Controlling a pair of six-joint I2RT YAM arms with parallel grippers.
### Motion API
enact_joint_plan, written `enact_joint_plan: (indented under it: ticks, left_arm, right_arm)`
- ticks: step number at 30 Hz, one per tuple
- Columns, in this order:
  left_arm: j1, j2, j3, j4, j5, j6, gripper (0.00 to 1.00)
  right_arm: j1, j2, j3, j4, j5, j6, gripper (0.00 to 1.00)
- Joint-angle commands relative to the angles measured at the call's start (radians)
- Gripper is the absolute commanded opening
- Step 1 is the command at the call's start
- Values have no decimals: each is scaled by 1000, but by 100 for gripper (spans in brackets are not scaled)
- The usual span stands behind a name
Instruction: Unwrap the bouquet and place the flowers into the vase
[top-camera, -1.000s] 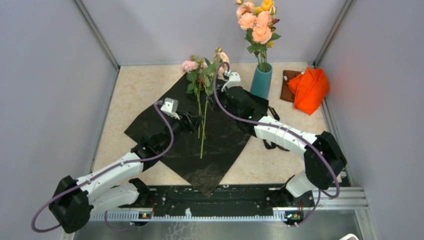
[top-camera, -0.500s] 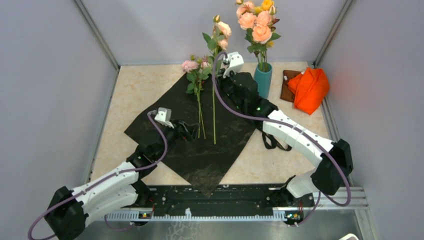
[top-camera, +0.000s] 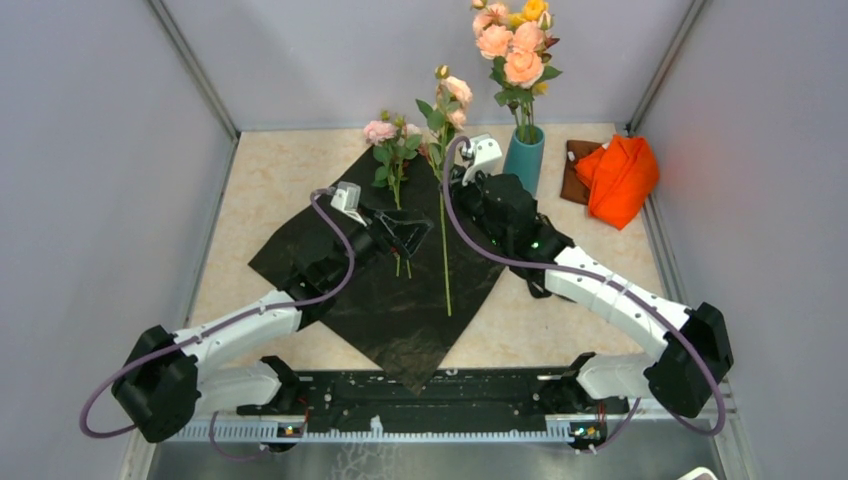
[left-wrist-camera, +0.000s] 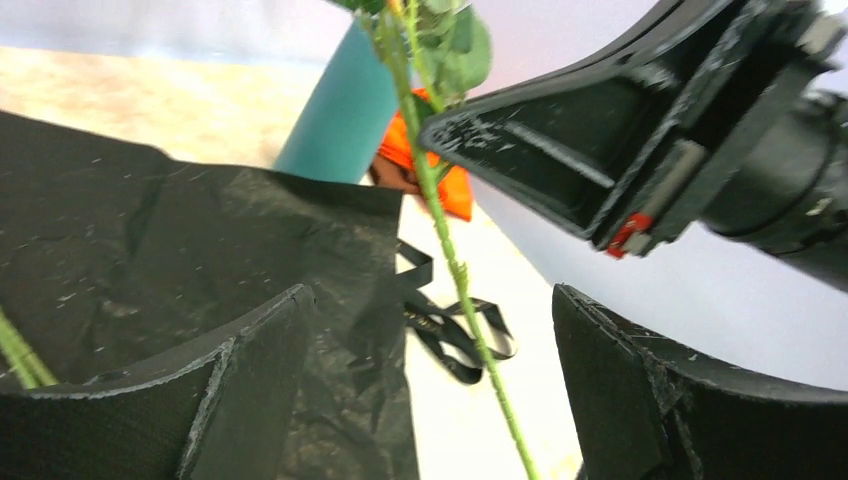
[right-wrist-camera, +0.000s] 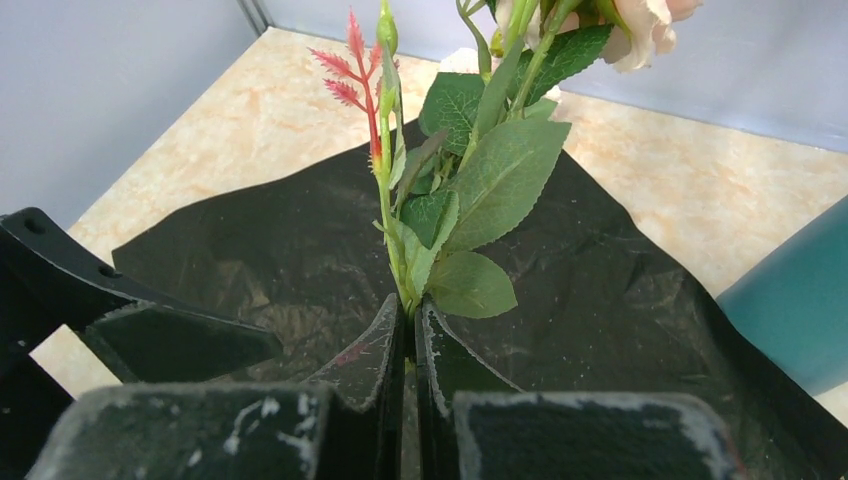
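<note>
My R jaws shut on one flower stem (top-camera: 444, 250), upright over black wrap (top-camera: 400, 320). L jaws wide open, empty, above wrap beside other flowers (top-camera: 392, 155).

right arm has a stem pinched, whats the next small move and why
Probably raise the right tool and swing it toward the vase: it is shut on an upright stem with a long length hanging below the grip, which likely must clear the rim.
</note>
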Motion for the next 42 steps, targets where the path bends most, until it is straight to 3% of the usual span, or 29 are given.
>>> enact_joint_plan:
  ticks: [1,9,15,19,22,30,34,39,42]
  left_arm:
    - [-4,4,37,95,96,-76,92]
    - [-8,94,9,238,287,-228,80]
    - [-12,162,0,302,303,-262,65]
    - [-11,199,23,316,322,-262,62]
    - [-12,220,30,331,334,-266,52]
    - [-12,248,51,343,332,-267,42]
    - [-12,259,80,330,339,-262,28]
    - [-13,271,91,337,377,-233,0]
    - [-15,275,84,335,387,-210,0]
  right_arm:
    - [6,-64,0,63,9,-11,0]
    - [5,-78,12,59,9,-18,0]
    - [7,-99,7,57,-11,-6,0]
    - [6,-103,0,56,-10,-1,0]
    - [6,-104,0,55,-11,1,0]
    - [6,-105,-4,55,-17,5,0]
    - [6,-110,-10,56,-16,7,0]
    - [6,-119,-22,53,-14,8,0]
    - [6,-124,-21,44,-10,6,0]
